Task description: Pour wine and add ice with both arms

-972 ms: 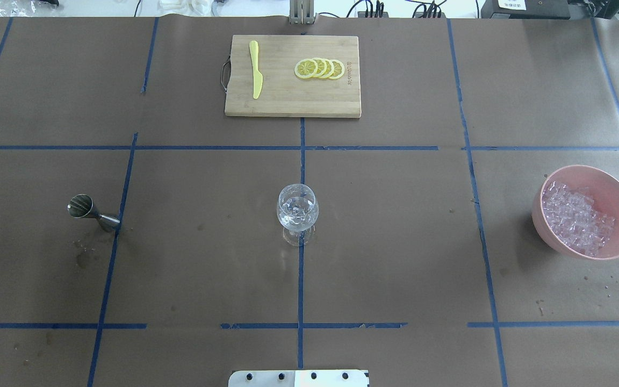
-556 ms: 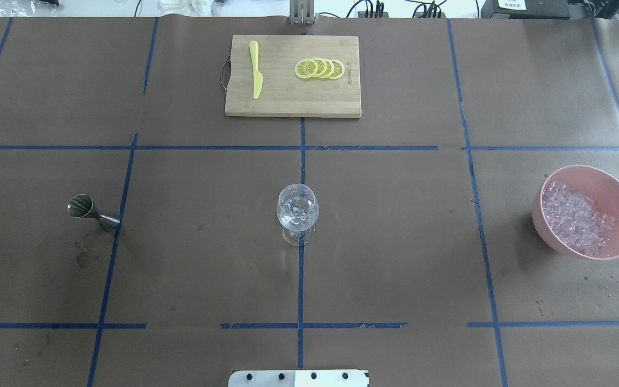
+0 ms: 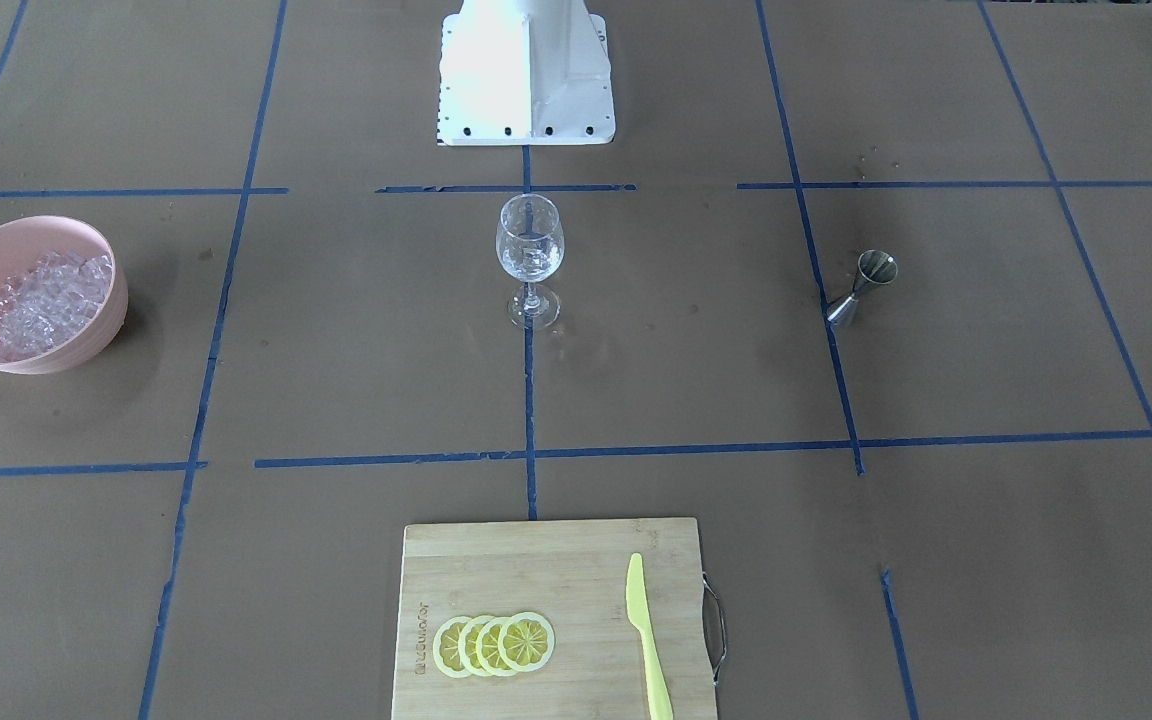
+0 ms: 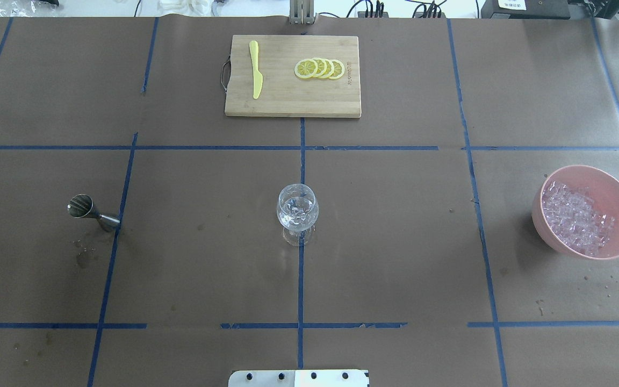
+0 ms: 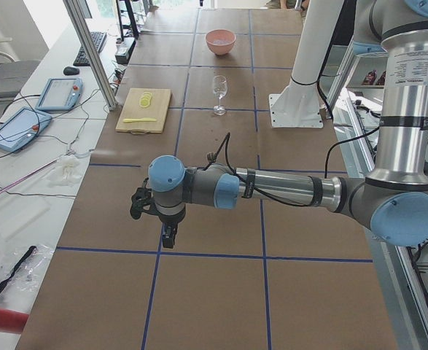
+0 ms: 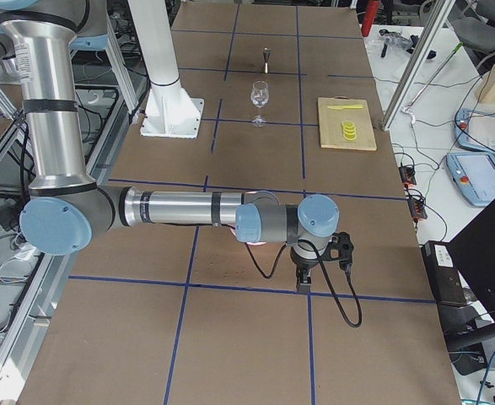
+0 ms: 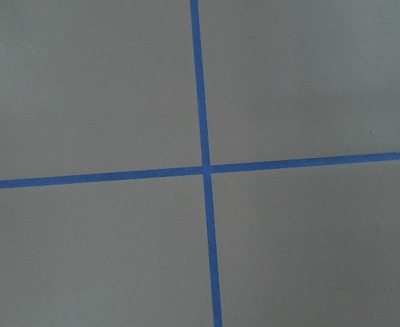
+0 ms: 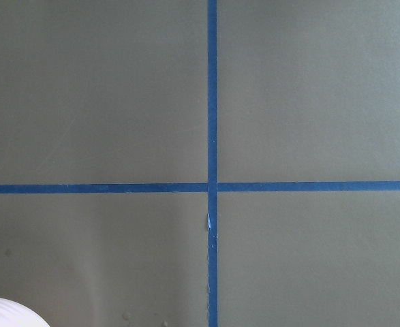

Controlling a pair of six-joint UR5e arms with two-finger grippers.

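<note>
— Pink bowl (image 4: 616,185) of ice (image 4: 577,217) sits at the counter's (image 4: 395,242) right side in the overhead view, so the right arm (image 6: 188,207) is the nearer one to it?

— That's my judgement. From the right end of the counter, the right hand (image 6: 304,278) hangs pointing down over a blue tape crossing, out beyond the bowl, so the ice lies inward from it, toward the middle. The wine glass (image 4: 297,212) stands upright on the centre line, well apart from the bowl.

— And the left side?

— The left arm (image 5: 286,189) mirrors it; its left hand (image 5: 169,235) hangs over a tape cross past the steel jigger (image 4: 92,211), which stands to the glass's left. Whatever is poured from there falls to that arm, I'd say.

— Are the hands spread or pressed together?

— I cannot tell. Both show only in the side views, small and dark, and the wrist cameras see nothing but brown paper, tape and the bowl's edge.

— Anything in the glass?

— Clear glints low in the bowl, possibly ice or liquid; I can't say which.
</note>
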